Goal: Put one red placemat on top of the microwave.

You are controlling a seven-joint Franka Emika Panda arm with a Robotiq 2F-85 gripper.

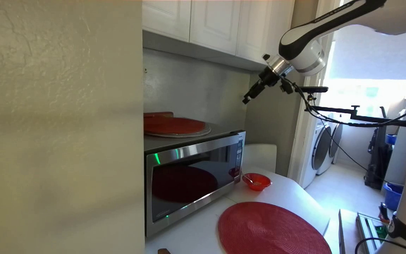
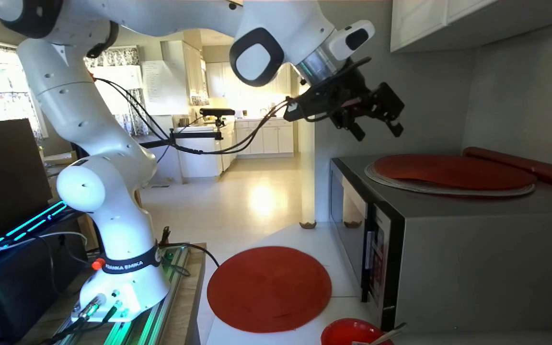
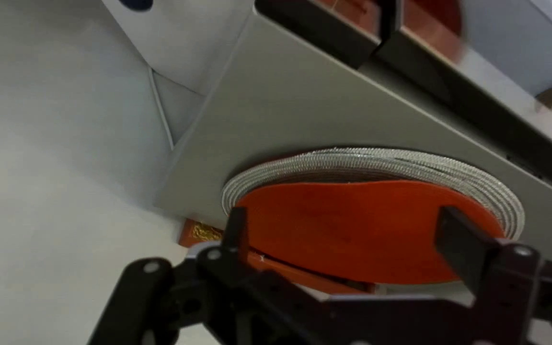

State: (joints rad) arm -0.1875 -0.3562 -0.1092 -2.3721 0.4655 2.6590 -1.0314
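A round red placemat [image 1: 176,125] lies on top of the microwave [image 1: 189,180], over a silver-edged round mat [image 2: 494,192]. This upper placemat also shows in an exterior view [image 2: 453,168] and in the wrist view [image 3: 352,230], its near edge slightly wavy. Another red placemat [image 1: 270,229] lies flat on the white table in front of the microwave; it shows in an exterior view [image 2: 270,290] too. My gripper [image 2: 376,133] is open and empty, above and apart from the microwave top. In the wrist view its fingers [image 3: 344,221] frame the upper placemat.
A small red bowl [image 1: 257,181] with a spoon stands on the table by the microwave's corner. A long red item [image 2: 527,165] lies behind the mats on the microwave. White cabinets [image 1: 213,24] hang overhead. Walls stand behind and beside the microwave.
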